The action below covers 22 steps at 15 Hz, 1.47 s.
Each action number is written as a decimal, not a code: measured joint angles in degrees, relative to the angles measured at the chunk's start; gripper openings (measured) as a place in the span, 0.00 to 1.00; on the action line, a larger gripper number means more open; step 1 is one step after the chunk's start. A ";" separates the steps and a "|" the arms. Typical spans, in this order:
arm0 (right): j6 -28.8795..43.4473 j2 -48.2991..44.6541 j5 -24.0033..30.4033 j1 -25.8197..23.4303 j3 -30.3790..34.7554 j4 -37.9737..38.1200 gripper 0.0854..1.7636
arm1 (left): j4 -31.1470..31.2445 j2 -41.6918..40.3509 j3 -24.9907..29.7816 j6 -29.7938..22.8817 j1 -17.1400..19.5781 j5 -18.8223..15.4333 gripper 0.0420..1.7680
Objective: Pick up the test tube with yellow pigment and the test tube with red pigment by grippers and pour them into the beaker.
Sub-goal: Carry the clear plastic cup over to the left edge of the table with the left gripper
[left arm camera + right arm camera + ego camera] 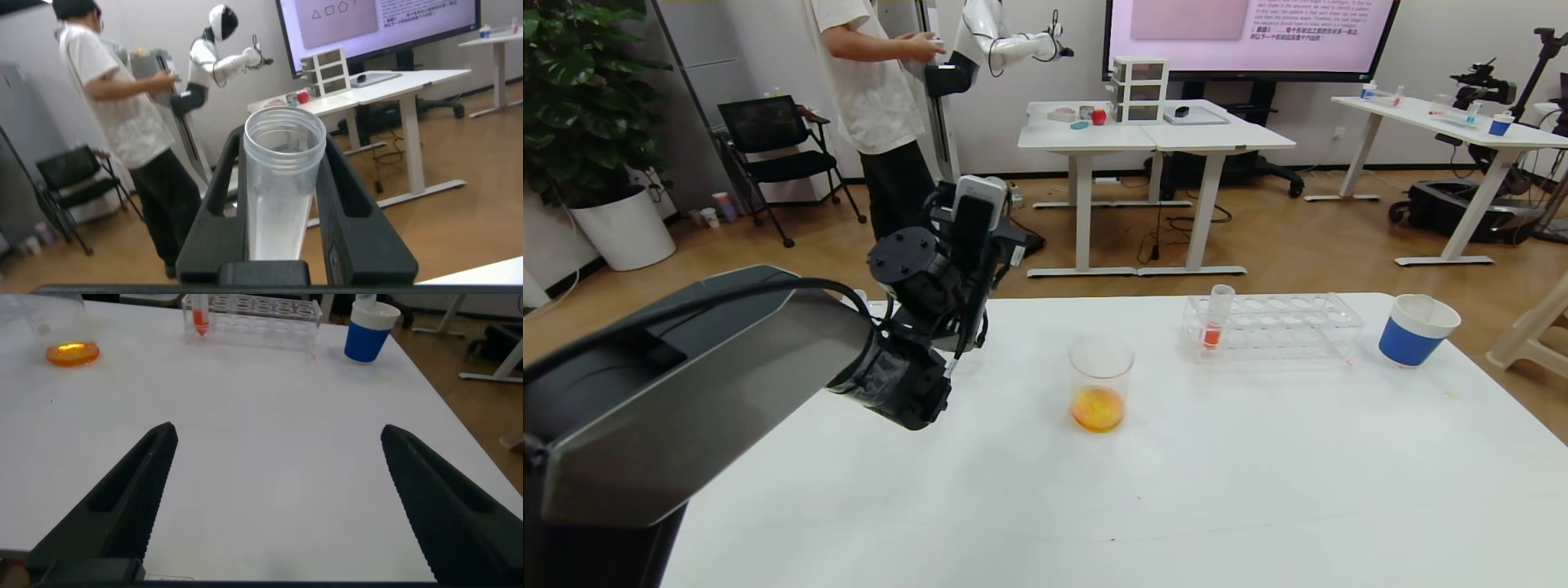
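My left gripper (972, 216) is raised above the table's far left, left of the beaker, pointing forward, about level. In the left wrist view the left gripper (282, 147) is shut on a clear test tube (278, 204) that is empty. No tube with yellow liquid shows. The beaker (1101, 363) stands mid-table with orange-yellow liquid at its bottom; it also shows in the right wrist view (69, 353). The red-pigment tube (1215, 322) stands upright in the left end of a clear rack (1286, 327), as the right wrist view (198, 318) also shows. My right gripper (278, 506) is open and empty over bare table, out of the head view.
A blue-and-white paper cup (1417, 329) stands right of the rack near the table's right edge. A person (882, 98) and a white humanoid robot stand beyond the table. Other white tables (1152, 135) stand farther back.
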 joint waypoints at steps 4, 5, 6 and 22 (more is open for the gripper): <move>0.00 0.00 0.00 0.00 0.00 -0.02 0.98 | 14.56 -2.65 0.34 -16.85 0.02 10.33 0.26; 0.00 0.00 0.00 0.00 0.00 -0.02 0.98 | 21.28 -4.02 0.23 -21.86 0.27 11.74 0.26; 0.02 0.00 0.00 0.00 0.00 -0.02 0.98 | 24.81 -4.83 0.15 -24.10 0.57 12.18 0.26; 0.02 0.00 0.00 0.01 0.00 0.00 0.98 | 27.65 -14.31 5.60 -22.44 17.90 10.61 0.26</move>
